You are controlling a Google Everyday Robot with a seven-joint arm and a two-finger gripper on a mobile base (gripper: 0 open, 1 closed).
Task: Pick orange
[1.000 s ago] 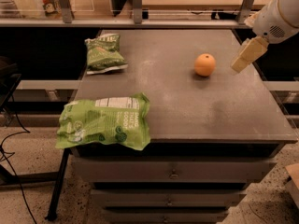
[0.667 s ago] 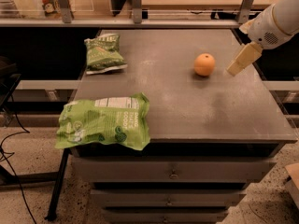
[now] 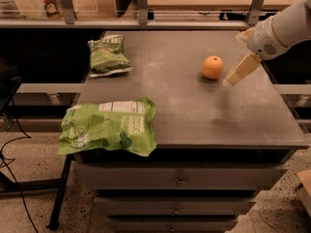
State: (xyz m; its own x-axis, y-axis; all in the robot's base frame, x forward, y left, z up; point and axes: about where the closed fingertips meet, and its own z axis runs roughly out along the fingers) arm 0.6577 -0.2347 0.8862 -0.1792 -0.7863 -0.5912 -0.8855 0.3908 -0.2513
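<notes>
The orange [image 3: 213,67] is a small round fruit sitting on the grey table top [image 3: 184,106], right of centre toward the back. My gripper [image 3: 233,58] comes in from the right edge on a white arm and sits just right of the orange, close to it but not touching. Its cream fingers [image 3: 241,70] stand apart, open and empty, with the lower one angled down toward the table beside the fruit.
A large green snack bag [image 3: 110,126] lies at the front left, overhanging the table edge. A smaller green bag [image 3: 106,56] lies at the back left. A shelf rail with posts [image 3: 142,4] runs behind the table. Drawers [image 3: 181,181] are below the table top.
My gripper has moved left and slightly down, closing the gap to the orange. The orange and both bags have not moved.
</notes>
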